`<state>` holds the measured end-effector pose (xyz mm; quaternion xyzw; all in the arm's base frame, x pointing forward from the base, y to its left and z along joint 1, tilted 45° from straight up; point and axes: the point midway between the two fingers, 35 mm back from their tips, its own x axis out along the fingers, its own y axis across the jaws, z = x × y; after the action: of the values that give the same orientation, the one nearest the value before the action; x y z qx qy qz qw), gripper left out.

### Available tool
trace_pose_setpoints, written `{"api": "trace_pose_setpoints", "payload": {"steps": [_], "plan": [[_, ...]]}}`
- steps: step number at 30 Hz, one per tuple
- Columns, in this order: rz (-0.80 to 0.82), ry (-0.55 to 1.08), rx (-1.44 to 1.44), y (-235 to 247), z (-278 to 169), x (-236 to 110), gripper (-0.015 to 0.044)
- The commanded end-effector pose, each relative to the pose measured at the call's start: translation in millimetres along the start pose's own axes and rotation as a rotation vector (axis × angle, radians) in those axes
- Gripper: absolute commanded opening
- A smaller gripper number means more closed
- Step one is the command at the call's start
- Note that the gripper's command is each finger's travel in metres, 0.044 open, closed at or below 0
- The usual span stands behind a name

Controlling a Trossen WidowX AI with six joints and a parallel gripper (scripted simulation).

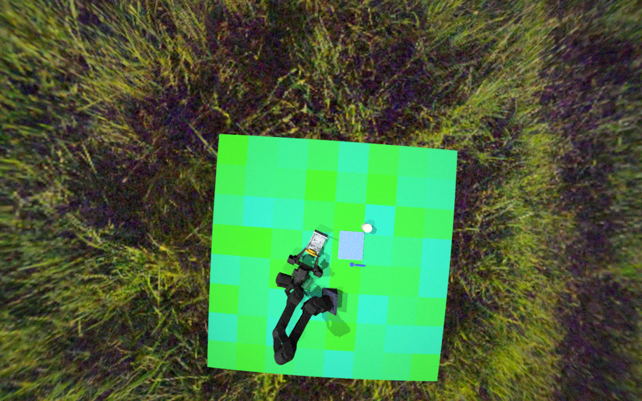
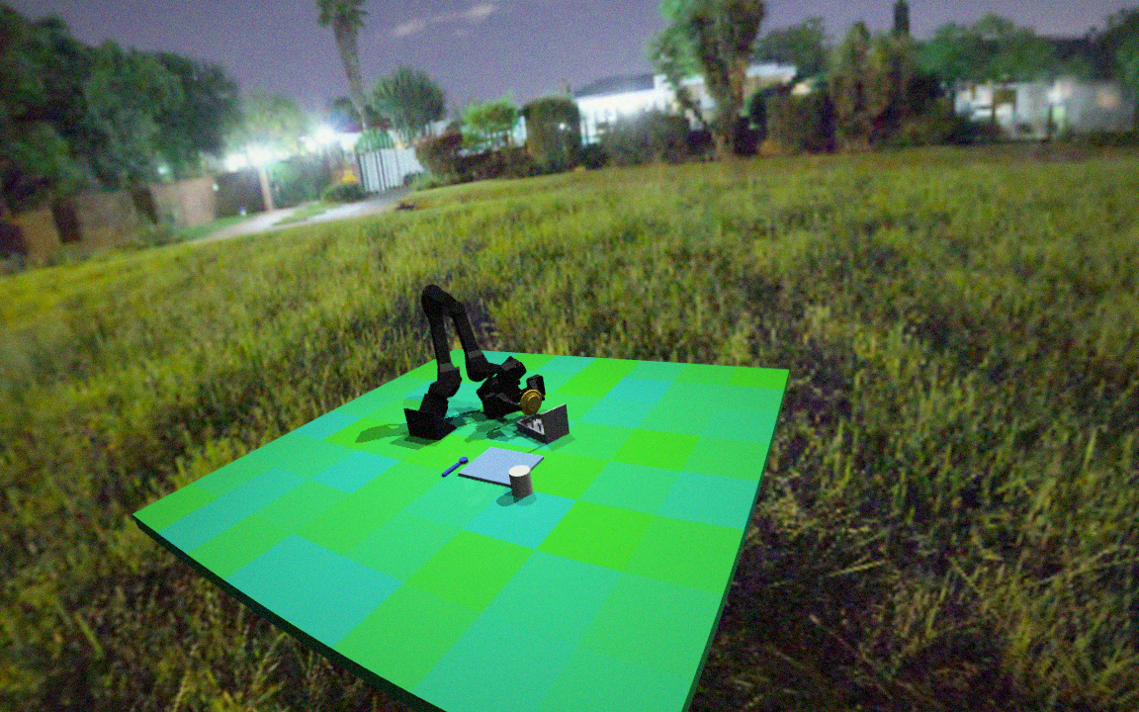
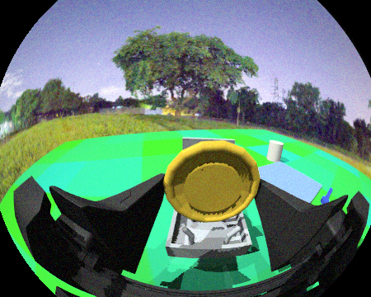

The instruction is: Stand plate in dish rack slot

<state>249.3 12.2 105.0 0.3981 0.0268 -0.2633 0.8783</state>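
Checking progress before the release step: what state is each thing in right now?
Black parallel-jaw gripper: shut on the plate.
Round yellow plate: held upright above the rack, not yet slotted.
Grey dish rack: slots empty.
White cylindrical cup: standing upright.

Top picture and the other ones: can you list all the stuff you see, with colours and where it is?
plate: one, golden yellow, upright in the gripper, just above the dish rack
dish rack: one, pale grey, on the board under the plate
mat: one, light blue square, flat beside the rack
cup: one, white cylinder, at the mat's corner
spoon: one, blue, by the mat's edge
board: one, green and teal checks, on grass
arm: one, black
gripper: one, black, shut on the plate
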Motion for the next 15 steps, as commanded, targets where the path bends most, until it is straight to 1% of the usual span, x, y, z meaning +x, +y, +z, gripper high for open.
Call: {"api": "trace_pose_setpoints", "payload": {"steps": [1,5,10,15], "plan": [[-0.002,0.002,-0.006,-2.6,-1.4,2.9,0.0000],[0.000,0.000,-0.001,-3.2,-2.2,5.5,0.0000],[0.002,-0.002,0.007,-4.3,-18.8,5.2,0.0000],[0.006,0.004,0.005,-2.2,-15.0,5.2,0.0000]]}}
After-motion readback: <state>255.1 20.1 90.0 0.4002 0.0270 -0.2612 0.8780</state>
